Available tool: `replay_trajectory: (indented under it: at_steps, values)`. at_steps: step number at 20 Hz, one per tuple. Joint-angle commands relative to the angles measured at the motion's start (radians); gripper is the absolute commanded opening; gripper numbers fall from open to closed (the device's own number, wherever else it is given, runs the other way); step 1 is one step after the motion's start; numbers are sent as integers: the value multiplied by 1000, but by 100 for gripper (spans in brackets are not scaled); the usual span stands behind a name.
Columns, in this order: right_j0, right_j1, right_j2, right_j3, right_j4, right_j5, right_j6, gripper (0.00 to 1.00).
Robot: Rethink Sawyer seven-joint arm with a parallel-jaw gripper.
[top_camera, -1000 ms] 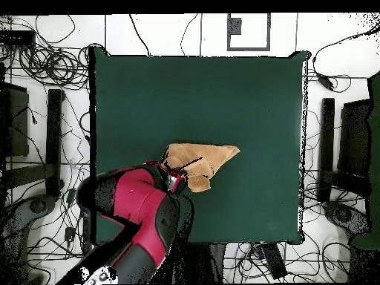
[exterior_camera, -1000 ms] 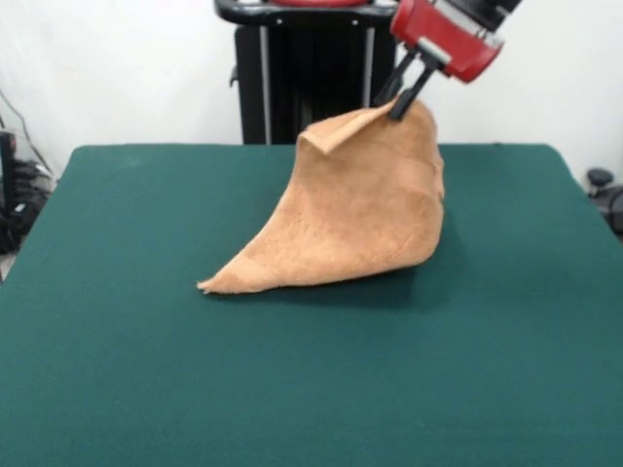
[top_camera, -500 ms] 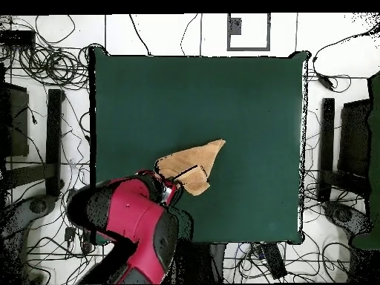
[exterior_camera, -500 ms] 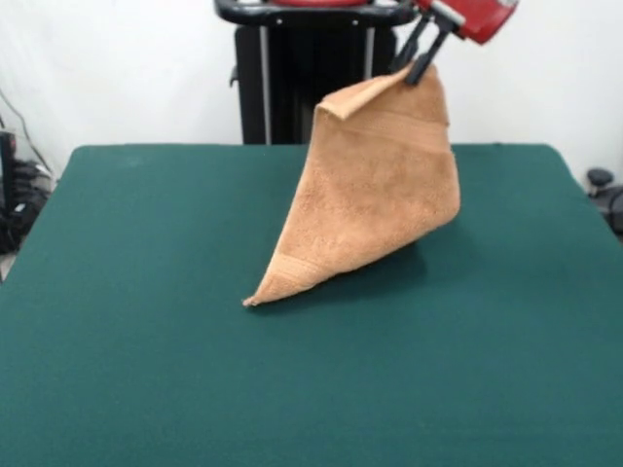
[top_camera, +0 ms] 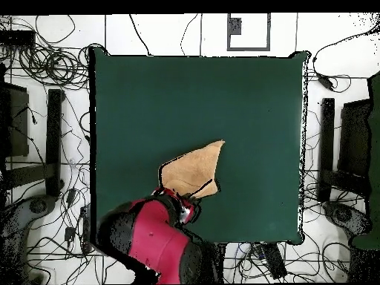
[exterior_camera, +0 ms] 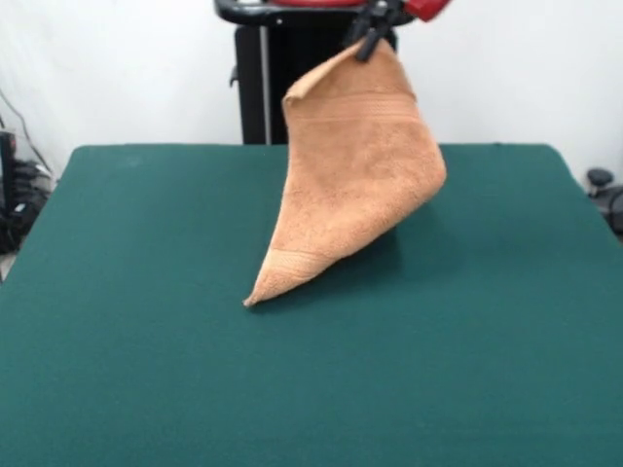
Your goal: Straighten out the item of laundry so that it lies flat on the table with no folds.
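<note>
The orange-tan towel (exterior_camera: 355, 180) hangs from my gripper (exterior_camera: 371, 39) at the top of the front view. The gripper is shut on the towel's upper corner. The towel drapes down folded, and only its lowest corner (exterior_camera: 255, 298) touches the green table (exterior_camera: 146, 370). A woven border band shows near that corner. In the overhead view the towel (top_camera: 193, 169) lies toward the table's near side (top_camera: 148, 96), and my red arm and gripper (top_camera: 187, 210) stand over its near edge.
The black pedestal (exterior_camera: 302, 88) stands behind the table's far edge. Cables and dark stands (top_camera: 53, 141) lie on the floor around the table. A dark object (exterior_camera: 600, 179) sits at the right past the table.
My gripper has lifted the towel higher and moved left in the front view. More of the towel has come off the table; the low corner slid right in that view, then stayed in place.
</note>
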Motion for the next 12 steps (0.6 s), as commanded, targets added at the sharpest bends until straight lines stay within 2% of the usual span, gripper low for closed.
replay_trajectory:
  at_steps: [1,5,12]
  values:
    - [-81,-57,167,197,-104,-123,69,0]
    - [-128,-112,176,255,-158,-150,59,0]
    - [-105,-109,124,296,-210,-142,134,0]
